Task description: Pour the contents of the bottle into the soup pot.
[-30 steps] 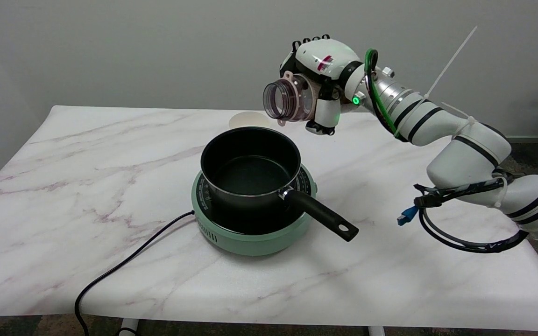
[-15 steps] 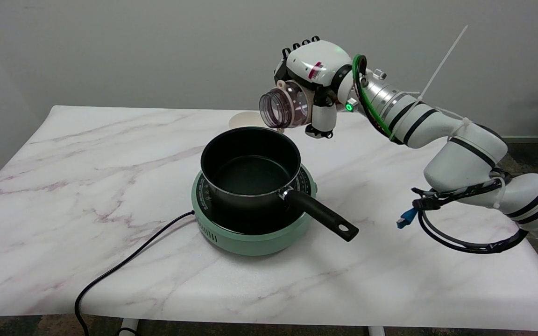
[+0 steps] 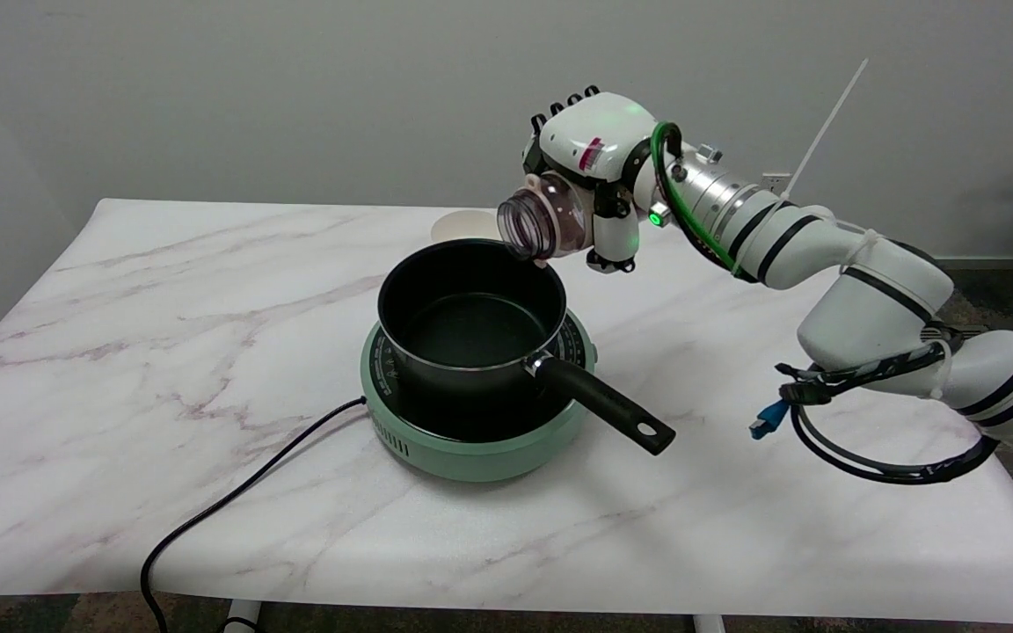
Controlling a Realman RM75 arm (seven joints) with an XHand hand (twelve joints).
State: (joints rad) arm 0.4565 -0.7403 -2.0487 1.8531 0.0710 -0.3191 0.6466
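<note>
Bottle, clear and uncapped, is gripped in the right hand and tipped on its side, mouth angled down just above the far right rim of the soup pot. That black pot sits on a green hotplate on the marble bench.

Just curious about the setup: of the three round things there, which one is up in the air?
The clear bottle, held tilted by the robot hand. The black soup pot sits on the green hotplate.

No readable text anywhere; the green hotplate carries faint white markings on its top, too small to read.
</note>
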